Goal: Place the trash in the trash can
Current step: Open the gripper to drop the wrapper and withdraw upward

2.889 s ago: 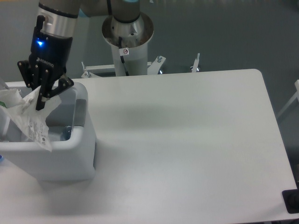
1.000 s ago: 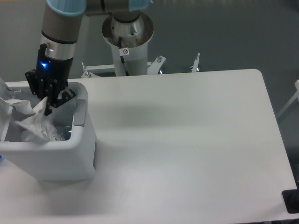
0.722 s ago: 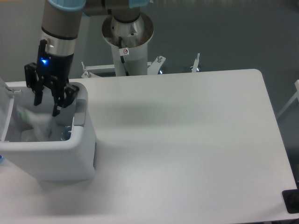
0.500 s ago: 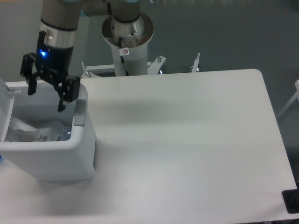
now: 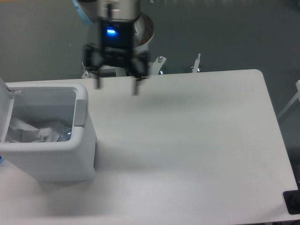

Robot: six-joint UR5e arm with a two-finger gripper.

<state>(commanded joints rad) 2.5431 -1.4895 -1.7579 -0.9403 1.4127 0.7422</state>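
end effector (image 5: pixel 116 88) spread, empty | wrapper (image 5: pixel 30 133) inside trash can (image 5: pixel 61 157) | table (image 5: pixel 197 140)

A white counter (image 5: pixel 197 140) with rounded corners fills the view, a dark grey floor (image 5: pixel 225 33) behind it, and a small black object (image 5: pixel 292 202) at the lower right edge.

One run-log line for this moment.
pincer: open, empty, above table | wrapper: in trash can | lid: open
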